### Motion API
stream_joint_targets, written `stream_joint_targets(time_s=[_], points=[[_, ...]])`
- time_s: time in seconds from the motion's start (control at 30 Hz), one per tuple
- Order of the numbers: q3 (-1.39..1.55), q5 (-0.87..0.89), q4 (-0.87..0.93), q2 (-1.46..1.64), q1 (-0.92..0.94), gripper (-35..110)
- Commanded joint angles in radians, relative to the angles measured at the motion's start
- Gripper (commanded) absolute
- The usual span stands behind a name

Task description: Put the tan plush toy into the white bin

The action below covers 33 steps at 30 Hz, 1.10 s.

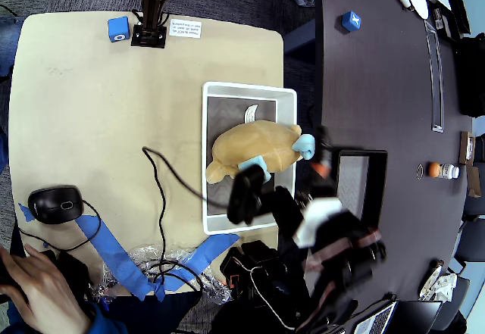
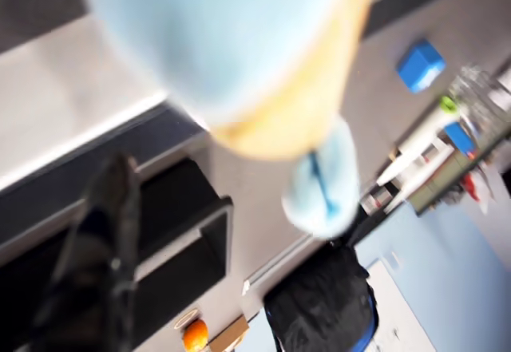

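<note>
From overhead, the tan plush toy (image 1: 254,148) sits over the white bin (image 1: 286,95), its body across the middle of the patterned floor, one blue flipper (image 1: 305,146) poking out past the rim at three o'clock, another (image 1: 254,167) at the toy's six o'clock. Whether it hangs or lies settled, I can't tell from here. The arm comes in from five o'clock, blurred, and its dark gripper (image 1: 245,196) is right at the toy's lower edge, touching or just beside the near flipper. Clamped or let go? I cannot tell; the fingers are a smear.

At the wrist, the toy (image 2: 239,57) fills the top, twelve o'clock, pale blue near flipper with the tan body behind it, and a blue flipper (image 2: 323,180) dangles toward five. One dark finger (image 2: 100,240) shows at seven o'clock, well clear of the fabric here.

My read: it's light, soft and squashy, nothing to break. It'll sag and swing, so pinch deep into the body or at a flipper's root, not the tip.
</note>
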Motion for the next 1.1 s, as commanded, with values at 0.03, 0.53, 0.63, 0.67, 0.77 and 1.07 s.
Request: stream_joint_targets(time_s=[0.03,0.53,0.63,0.67,0.77,1.07], points=[[0.031,-0.012,0.014,0.196,0.014,89],[0.120,-0.005,0.014,0.411,0.368,91],[0.127,-0.005,0.014,0.442,0.453,91],[0.129,-0.005,0.014,0.457,0.476,91],[0.132,-0.005,0.014,0.508,0.535,91],[0.133,-0.002,0.014,0.557,0.652,91]])
